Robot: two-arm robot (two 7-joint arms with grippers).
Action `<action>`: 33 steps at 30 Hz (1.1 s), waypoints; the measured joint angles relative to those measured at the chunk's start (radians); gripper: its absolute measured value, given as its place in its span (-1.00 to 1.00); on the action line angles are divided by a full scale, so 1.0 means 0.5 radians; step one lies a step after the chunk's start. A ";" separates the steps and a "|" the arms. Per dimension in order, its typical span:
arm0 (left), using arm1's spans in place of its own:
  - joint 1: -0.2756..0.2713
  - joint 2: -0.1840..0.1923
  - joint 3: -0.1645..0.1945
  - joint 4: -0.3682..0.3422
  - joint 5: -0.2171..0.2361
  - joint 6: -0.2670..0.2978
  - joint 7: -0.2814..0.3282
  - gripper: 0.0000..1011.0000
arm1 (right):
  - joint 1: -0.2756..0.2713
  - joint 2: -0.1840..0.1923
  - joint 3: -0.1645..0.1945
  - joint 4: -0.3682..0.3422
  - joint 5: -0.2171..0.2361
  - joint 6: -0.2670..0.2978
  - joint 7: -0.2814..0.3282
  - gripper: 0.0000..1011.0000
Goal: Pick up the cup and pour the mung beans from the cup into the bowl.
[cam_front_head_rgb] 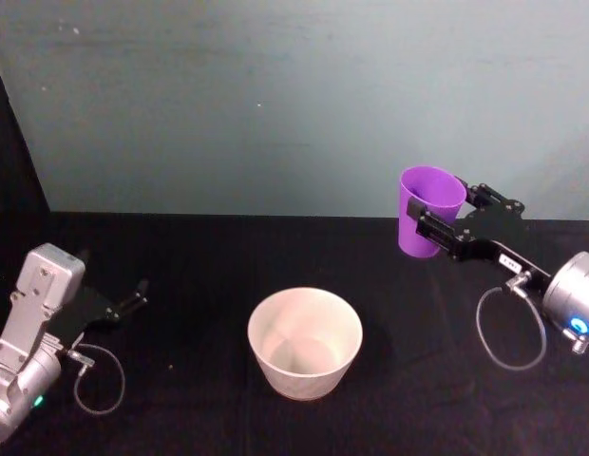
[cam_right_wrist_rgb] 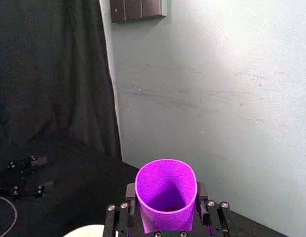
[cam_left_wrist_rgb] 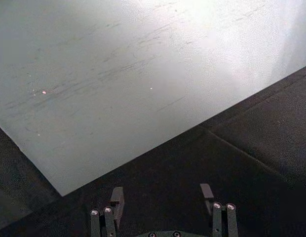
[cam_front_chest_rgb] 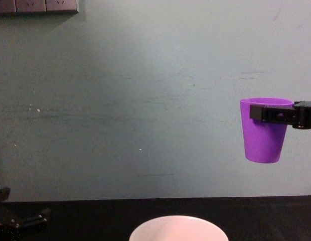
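Observation:
The purple cup (cam_front_head_rgb: 429,204) hangs upright in the air above the table's back right, with my right gripper (cam_front_head_rgb: 445,226) shut on its upper wall. From the chest view the cup (cam_front_chest_rgb: 264,135) is well above the table, right of the bowl (cam_front_chest_rgb: 178,228), with the right gripper (cam_front_chest_rgb: 276,113) clamped just under its rim. Looking into the cup (cam_right_wrist_rgb: 166,187), its bottom is in shadow and the mung beans cannot be made out. The pale bowl (cam_front_head_rgb: 305,375) stands at the table's front centre. My left gripper (cam_front_head_rgb: 133,304) rests low at the left, open (cam_left_wrist_rgb: 162,193) and holding nothing.
A black cloth (cam_front_head_rgb: 180,256) covers the table, and a teal wall (cam_front_head_rgb: 275,95) rises right behind it. A wall socket plate (cam_front_chest_rgb: 35,6) is at the upper left. Loose cable loops (cam_front_head_rgb: 508,332) hang by each wrist.

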 joint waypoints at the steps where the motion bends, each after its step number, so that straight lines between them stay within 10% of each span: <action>1: 0.000 0.000 0.000 0.000 0.000 0.000 0.000 0.98 | -0.002 0.008 0.003 -0.015 0.008 0.009 -0.004 0.42; 33: 0.000 0.000 0.000 0.000 0.000 0.000 0.000 0.98 | -0.012 0.027 0.006 -0.048 0.031 0.023 -0.020 0.42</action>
